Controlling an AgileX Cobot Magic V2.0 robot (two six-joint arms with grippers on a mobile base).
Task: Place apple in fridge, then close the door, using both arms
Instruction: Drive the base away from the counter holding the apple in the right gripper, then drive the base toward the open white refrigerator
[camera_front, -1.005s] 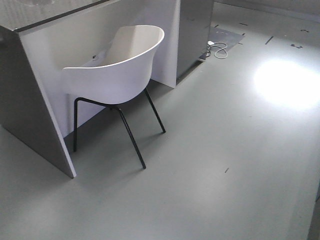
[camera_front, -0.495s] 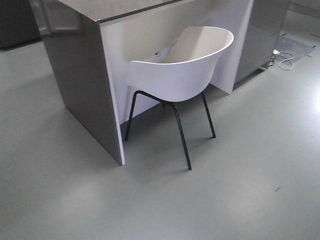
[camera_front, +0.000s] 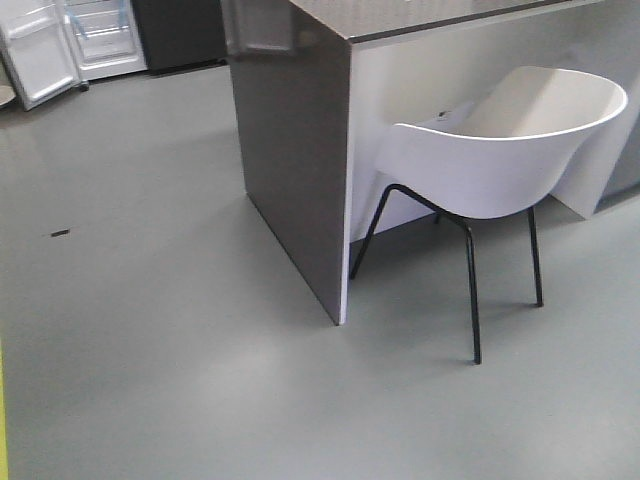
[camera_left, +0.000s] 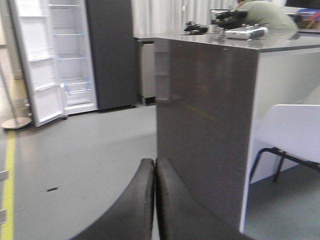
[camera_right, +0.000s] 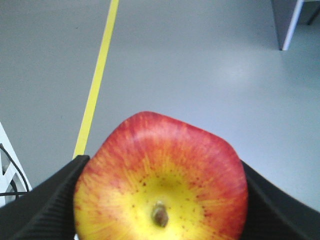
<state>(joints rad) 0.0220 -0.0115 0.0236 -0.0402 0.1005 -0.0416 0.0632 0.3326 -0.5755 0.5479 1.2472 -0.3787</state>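
While the tall dark blue-grey fridge stands well ahead and leftward, its white-lined door open, the black left gripper is pressed together, empty, and the black right gripper pinches the round red-yellow apple, far from the fridge.

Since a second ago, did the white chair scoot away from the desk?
No. The white chair sits tucked under the desk just as before; both slid right in the picture together, so the camera turned left.
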